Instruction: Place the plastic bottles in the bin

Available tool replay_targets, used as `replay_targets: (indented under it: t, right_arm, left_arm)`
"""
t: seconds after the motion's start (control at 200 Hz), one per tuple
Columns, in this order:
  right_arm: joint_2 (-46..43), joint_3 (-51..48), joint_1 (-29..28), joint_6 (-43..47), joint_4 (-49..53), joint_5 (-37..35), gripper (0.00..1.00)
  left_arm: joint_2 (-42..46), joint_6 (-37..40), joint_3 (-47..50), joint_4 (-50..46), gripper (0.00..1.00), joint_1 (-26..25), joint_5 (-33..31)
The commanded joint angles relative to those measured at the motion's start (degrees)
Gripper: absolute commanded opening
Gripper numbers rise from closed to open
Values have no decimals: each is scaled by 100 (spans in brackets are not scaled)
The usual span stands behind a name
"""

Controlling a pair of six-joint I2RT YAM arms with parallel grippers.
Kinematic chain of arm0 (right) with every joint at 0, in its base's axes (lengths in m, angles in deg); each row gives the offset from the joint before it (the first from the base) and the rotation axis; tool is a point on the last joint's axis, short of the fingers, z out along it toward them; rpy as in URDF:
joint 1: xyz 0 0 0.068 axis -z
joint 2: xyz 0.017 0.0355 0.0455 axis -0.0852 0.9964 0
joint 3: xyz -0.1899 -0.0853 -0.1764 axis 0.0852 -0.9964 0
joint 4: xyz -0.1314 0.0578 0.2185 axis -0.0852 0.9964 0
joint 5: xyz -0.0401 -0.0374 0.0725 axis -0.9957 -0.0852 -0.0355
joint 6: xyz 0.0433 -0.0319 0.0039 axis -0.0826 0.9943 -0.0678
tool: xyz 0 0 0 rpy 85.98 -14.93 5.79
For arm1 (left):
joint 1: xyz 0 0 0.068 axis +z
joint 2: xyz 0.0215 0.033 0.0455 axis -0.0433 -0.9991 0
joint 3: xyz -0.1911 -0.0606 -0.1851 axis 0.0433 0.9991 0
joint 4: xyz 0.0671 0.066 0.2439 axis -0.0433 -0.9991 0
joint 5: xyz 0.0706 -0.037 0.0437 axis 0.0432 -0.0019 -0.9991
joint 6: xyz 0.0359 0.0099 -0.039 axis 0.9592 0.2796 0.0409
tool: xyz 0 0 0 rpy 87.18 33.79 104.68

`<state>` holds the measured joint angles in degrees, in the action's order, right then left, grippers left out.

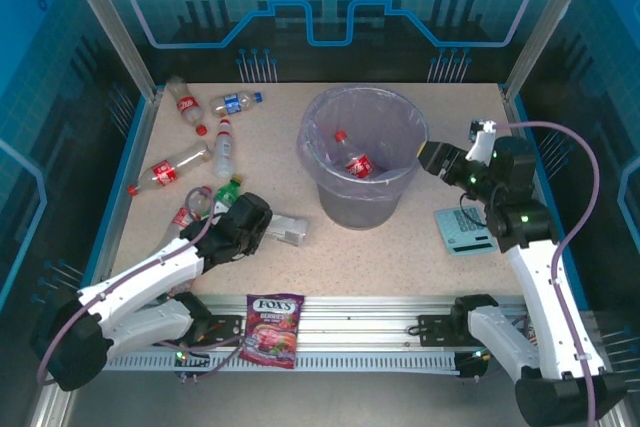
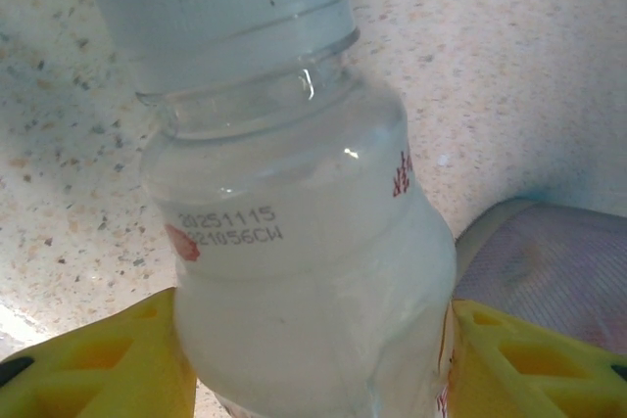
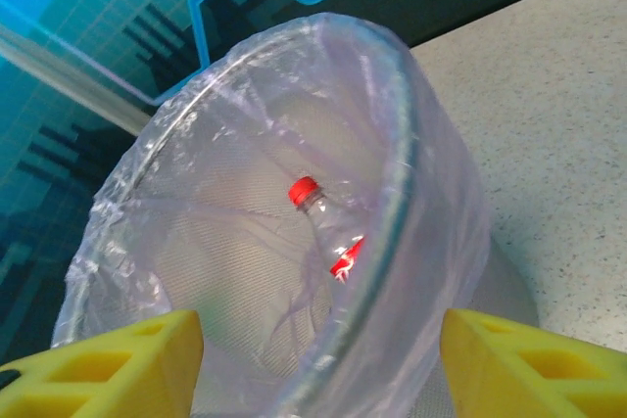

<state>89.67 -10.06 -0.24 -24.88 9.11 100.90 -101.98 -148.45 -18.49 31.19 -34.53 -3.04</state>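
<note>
Bottles (image 1: 170,169) lie scattered left of the bin (image 1: 362,209), several still to go; one red-capped bottle (image 1: 355,162) already rests inside it. Seen from the left wrist, the left end effector (image 2: 318,359) grasps a white bottle (image 2: 304,271) above the table (image 2: 509,66), just left of the bin. Seen from the right wrist, the right end effector (image 3: 318,359) hangs released and empty at the bin's rim.

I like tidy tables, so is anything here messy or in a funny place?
Yes. The candy bag lies on the metal rails at the near edge, off the tabletop. Several bottles lie on their sides at the left; the left gripper grips a white bottle. Nothing looks spilled or broken.
</note>
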Motion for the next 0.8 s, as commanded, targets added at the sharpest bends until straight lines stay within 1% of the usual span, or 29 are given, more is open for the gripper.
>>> replay_targets:
  t: [0.0, 0.07, 0.165, 0.22, 0.275, 0.36, 0.5, 0.66, 0.795]
  right_arm:
    - [-349, -684, -265, -689, -1001, -758, 66]
    - [-592, -1092, -311, -740, -1235, -718, 65]
    - [-703, -1180, -311, -569, -1105, -680, 66]
    - [-705, -1181, -309, -498, -1115, -621, 68]
    - [-664, -1127, -277, -420, -1086, -550, 74]
    - [-611, -1028, -265, -313, -1097, -452, 76]
    - [-633, -1164, -268, -438, -1524, -337, 76]
    - [-583, -1259, -268, -378, -1568, -425, 75]
    - [-319, -1238, -264, -444, -1819, -62, 76]
  left_arm:
    - [318, 908, -684, -589, 56, 37, -655]
    - [329, 1270, -1023, -863, 53, 222, -677]
    - [260, 1707, -1379, -1026, 51, 346, -735]
    - [201, 1972, -1576, -1083, 51, 368, -856]
    - [145, 2191, -1820, -1176, 50, 401, -929]
    - [67, 2609, -2250, -1209, 50, 439, -949]
    - [-287, 3434, -3304, -1540, 50, 496, -1001]
    - [-790, 4582, -4573, -1778, 50, 595, -851]
    - [-1336, 5423, -5802, -1716, 48, 590, -663]
